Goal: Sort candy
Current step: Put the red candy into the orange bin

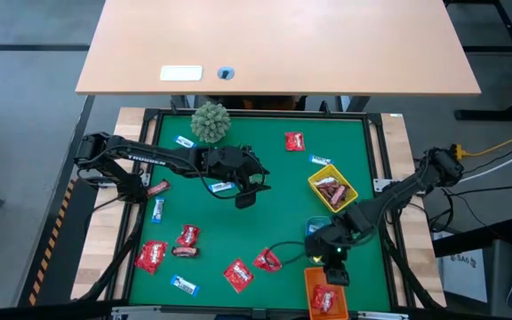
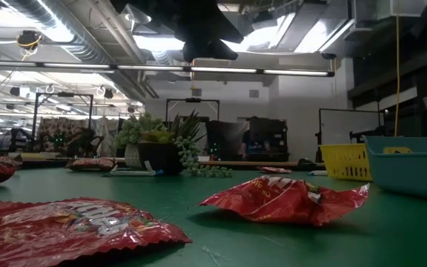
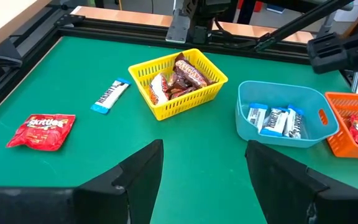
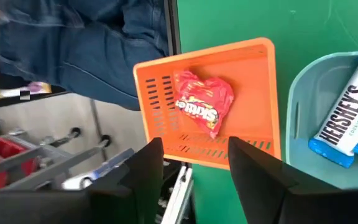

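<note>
High view gives you the flat green surface [image 1: 265, 204] scattered with candy: glossy, crinkled red packets [image 1: 150, 257] toward the left front, one more [image 1: 294, 140] near the far edge, slim blue-and-white wrappers [image 1: 184, 285], and a dark mini bar [image 1: 185, 252] just beside a red packet. Your three bins sit along the right side: a yellow lattice basket [image 1: 316, 181] holding brown bars, a smooth blue tub [image 3: 309, 134] with rounded corners holding blue-and-white bars, and an orange slotted basket [image 4: 263, 93] at the front edge. One puffy red packet [image 4: 204, 104] lies inside the orange basket, clear of any fingers. Your right gripper [image 4: 194, 165] hangs directly above that basket, its fingers [image 4: 145, 171] spread apart and grasping nothing; the right arm reaches in bent from the right edge toward the front. Your left gripper [image 3: 204, 171] hovers over the middle of the surface with the arm stretched out from the left side, fingers wide and released, empty. A small spiky green plant [image 1: 210, 121] stands at the far edge. Denim-clad legs of a person [image 4: 104, 43] show beyond the surface in the right wrist view.
</note>
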Tool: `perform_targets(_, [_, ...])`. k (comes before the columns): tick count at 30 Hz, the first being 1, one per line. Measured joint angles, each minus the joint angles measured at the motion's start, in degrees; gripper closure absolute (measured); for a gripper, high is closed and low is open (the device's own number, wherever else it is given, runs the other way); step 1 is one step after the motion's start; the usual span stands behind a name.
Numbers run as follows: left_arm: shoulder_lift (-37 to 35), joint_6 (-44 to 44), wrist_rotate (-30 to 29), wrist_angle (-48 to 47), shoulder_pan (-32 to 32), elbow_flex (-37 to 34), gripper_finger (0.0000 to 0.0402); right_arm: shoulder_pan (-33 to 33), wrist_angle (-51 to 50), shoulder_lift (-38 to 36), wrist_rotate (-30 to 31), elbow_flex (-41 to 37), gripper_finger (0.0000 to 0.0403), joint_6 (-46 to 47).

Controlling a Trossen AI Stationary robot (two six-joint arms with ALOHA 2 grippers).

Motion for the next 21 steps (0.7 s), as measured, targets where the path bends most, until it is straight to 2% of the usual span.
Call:
perform_targets(6, [0.00,0.02,-0.01,-0.01,0.00,0.00,0.0178,-6.47,-1.32,-2.39,-2.29,0.00,0.0224,-4.74])
perform_targets(10, [0.00,0.02,0.01,0.01,0.00,0.00,0.0178,-12.33,-4.25,-4.92,-0.18,0.00,0.0223,-11.03])
perform_targets(15, [0.00,0.02,0.00,-0.01,0.00,0.00,0.0178,-21.17,-7.56,-7.19,11.25,0.02,0.0223,-20.38])
perform_targets(21, [0.00,0.02,-0.01,0.01,0.02,0.00,0.0178,-31.43,-5.13,-6.69,31.90,0.02,0.0223,-26.82])
